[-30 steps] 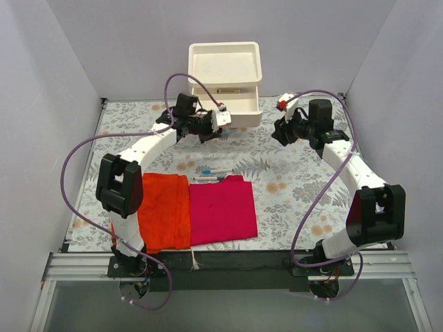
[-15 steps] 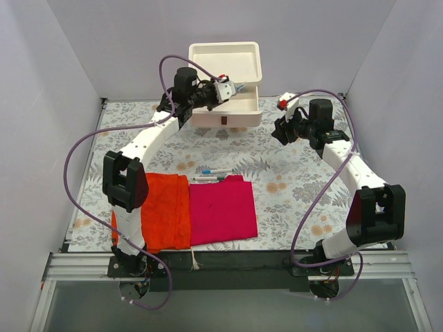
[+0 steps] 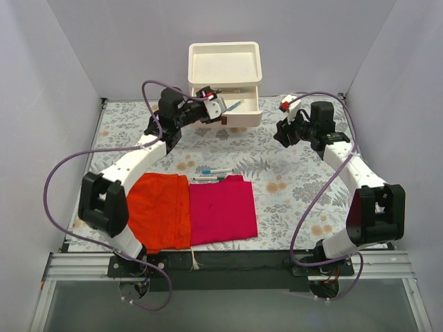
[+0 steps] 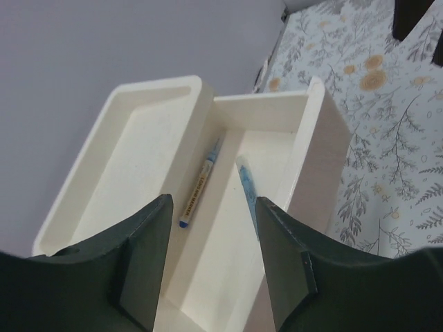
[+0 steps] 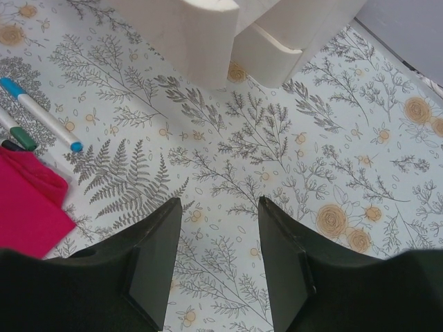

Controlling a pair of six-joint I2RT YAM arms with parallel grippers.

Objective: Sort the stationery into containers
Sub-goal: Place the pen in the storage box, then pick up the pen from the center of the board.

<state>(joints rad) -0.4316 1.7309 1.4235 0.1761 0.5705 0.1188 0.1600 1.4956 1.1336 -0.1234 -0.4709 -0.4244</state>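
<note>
Part of the job looks done. Two pens are in the open drawer (image 4: 325,138) of the box (image 3: 225,46), which sits at 12 o'clock on the counter (image 3: 291,200). One is a white pen (image 4: 197,195). The other is a blue pen (image 4: 246,185), close to the drawer's side wall. I cannot tell if it lies flat yet.

More is left to do. Near the middle of the counter lie a long pen (image 5: 40,114) with blue ends and a green-tip pen (image 5: 17,135), side by side. They are just past the 12 o'clock edge of the pink cloth (image 3: 221,207). An orange cloth (image 3: 163,211) lies beside the pink one, at about 7 o'clock. I see no small round thing or tan bit.

The left arm reaches up to 11 o'clock. The left hand (image 4: 214,199) hangs over the drawer and points down into it. Its fingers are wide apart and it holds nothing. Both pens in the drawer show in the gap between them.

The right arm bends in from 3 o'clock. The right hand (image 5: 220,202) hovers over bare counter at about 1 o'clock, near the box's corner. Its fingers are apart too, and it holds nothing.

I think the next pen to fetch is one of the two in the middle.
</note>
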